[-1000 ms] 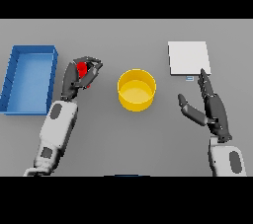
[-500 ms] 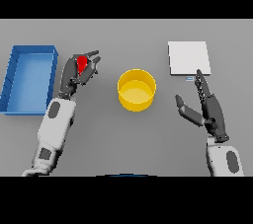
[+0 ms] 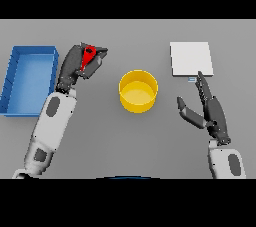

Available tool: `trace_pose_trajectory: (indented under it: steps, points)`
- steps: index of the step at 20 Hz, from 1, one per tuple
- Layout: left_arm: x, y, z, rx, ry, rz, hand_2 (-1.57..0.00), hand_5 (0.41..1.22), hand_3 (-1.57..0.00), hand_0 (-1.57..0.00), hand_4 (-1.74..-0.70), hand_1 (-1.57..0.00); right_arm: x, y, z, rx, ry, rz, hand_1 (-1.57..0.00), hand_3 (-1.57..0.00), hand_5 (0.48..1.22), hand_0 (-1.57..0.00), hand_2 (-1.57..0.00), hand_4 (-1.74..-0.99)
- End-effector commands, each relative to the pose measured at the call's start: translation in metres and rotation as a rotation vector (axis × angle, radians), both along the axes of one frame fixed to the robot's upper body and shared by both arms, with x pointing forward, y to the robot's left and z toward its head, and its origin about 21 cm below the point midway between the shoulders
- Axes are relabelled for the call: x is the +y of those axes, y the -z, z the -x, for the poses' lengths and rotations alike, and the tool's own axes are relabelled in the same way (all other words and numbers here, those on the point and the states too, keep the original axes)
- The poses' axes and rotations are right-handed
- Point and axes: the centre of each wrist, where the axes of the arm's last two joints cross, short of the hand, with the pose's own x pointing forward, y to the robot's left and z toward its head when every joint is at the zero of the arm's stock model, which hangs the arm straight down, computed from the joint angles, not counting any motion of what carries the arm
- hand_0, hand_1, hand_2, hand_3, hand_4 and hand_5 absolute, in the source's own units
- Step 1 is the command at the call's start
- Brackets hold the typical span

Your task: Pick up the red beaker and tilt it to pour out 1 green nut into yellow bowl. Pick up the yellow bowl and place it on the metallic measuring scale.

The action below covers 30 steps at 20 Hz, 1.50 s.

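Observation:
The red beaker (image 3: pixel 88 56) is held in my left hand (image 3: pixel 78 63), whose fingers are curled round it, left of the yellow bowl (image 3: pixel 138 91). Only part of the beaker shows between the fingers and it looks tilted. The bowl stands at the table's middle; I cannot make out a nut in it. The metallic measuring scale (image 3: pixel 191 59), a pale square plate, lies at the back right. My right hand (image 3: pixel 209 109) is open, fingers straight, just in front of the scale and right of the bowl, touching neither.
A blue tray (image 3: pixel 15 89) with raised walls sits at the far left, close beside my left forearm.
My left hand has carried the red beaker a little up and towards the bowl, and about as much of the beaker shows now. The right hand has drifted slightly left towards the bowl.

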Motion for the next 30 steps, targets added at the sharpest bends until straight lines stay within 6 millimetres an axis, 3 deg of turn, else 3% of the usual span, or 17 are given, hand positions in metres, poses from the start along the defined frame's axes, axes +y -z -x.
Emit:
trace_pose_trajectory:
  steps: [1,4,7,10,15,18,21,27,30]
  points:
    - [-0.001,-0.001,-0.001,0.003,0.003,-0.015,-1.56,1.151,-1.56,-1.57,-1.62,-1.57,-0.003,0.002,-0.001,0.013,0.014,0.013,0.00,0.00,0.677,0.00,0.00,-1.277]
    - [-0.008,-0.010,-0.004,-0.017,0.035,-0.121,-1.57,1.126,-1.56,-1.57,-1.66,-1.57,-0.001,-0.001,-0.002,-0.002,0.008,0.004,0.00,0.00,0.686,0.00,0.00,-1.273]
    - [-0.019,-0.027,-0.011,-0.048,0.091,-0.362,-1.57,1.127,-1.57,-1.57,-1.70,-1.57,-0.002,-0.003,0.001,-0.007,0.009,-0.009,0.00,0.00,0.689,0.00,0.00,-1.272]
    - [-0.029,-0.037,-0.016,-0.074,0.156,-0.598,-1.57,1.145,-1.57,-1.57,-1.72,-1.57,0.004,-0.002,0.001,0.009,0.012,0.008,0.00,0.00,0.692,0.00,0.00,-1.284]
    - [-0.045,-0.049,-0.022,-0.068,0.297,-0.917,-1.57,1.196,-1.57,-1.57,-1.73,-1.57,-0.003,-0.002,0.002,0.003,0.016,0.020,0.00,0.00,0.694,0.00,0.00,-1.290]
    - [-0.057,-0.058,-0.026,-0.045,0.355,-1.096,-1.57,1.208,-1.57,-1.57,-1.61,-1.57,0.000,-0.001,0.000,0.029,0.025,-0.011,0.00,0.00,0.678,0.00,0.00,-1.284]
    - [-0.074,-0.068,-0.028,-0.039,0.393,-1.274,-1.57,1.214,-1.36,-1.57,-1.66,-1.57,0.002,-0.003,0.000,0.029,0.029,-0.039,0.00,0.00,0.651,0.00,0.00,-1.279]
    - [-0.101,-0.076,-0.034,-0.071,0.476,-1.548,-1.57,1.219,-1.20,-1.57,-1.71,-1.57,-0.003,-0.001,0.001,0.038,0.037,-0.079,0.00,0.00,0.607,0.00,0.00,-1.301]
    - [-0.116,-0.075,-0.031,-0.129,0.503,-1.654,-1.57,1.220,-1.38,-1.57,-1.72,-1.57,0.000,0.002,0.003,0.032,0.028,-0.075,0.00,0.00,0.605,0.00,0.00,-1.299]
